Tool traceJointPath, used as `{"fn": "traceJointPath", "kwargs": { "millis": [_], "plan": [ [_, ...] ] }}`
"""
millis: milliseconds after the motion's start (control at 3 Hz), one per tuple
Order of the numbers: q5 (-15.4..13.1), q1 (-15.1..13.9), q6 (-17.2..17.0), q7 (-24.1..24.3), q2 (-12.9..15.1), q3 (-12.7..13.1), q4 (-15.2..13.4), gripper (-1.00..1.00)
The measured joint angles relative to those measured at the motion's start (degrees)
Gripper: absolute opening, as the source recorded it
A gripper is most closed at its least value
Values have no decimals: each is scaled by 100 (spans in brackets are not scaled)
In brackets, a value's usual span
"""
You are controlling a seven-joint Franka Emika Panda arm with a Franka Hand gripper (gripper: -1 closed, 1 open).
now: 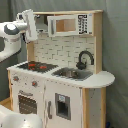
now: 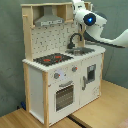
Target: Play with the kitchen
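First exterior view: gripper [image 1: 30, 27] raised beside the kitchen [image 1: 60, 75] top shelf; jaw state cannot be told

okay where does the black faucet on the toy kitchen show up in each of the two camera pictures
First exterior view: the black faucet stands right of centre, behind the steel sink, right of the stovetop.
Second exterior view: the faucet sits right of centre, below the robot arm.
Shared landmark: the red-ringed stovetop, on the faucet's left in both exterior views.
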Motion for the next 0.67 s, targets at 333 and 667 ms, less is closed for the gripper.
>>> {"fn": "traceJointPath", "kwargs": {
  "millis": [333, 667],
  "plan": [
    [20, -15, 518, -14, 47, 169, 169, 100],
    [-1, 139, 290, -215, -27, 283, 642, 100]
  ]
}}
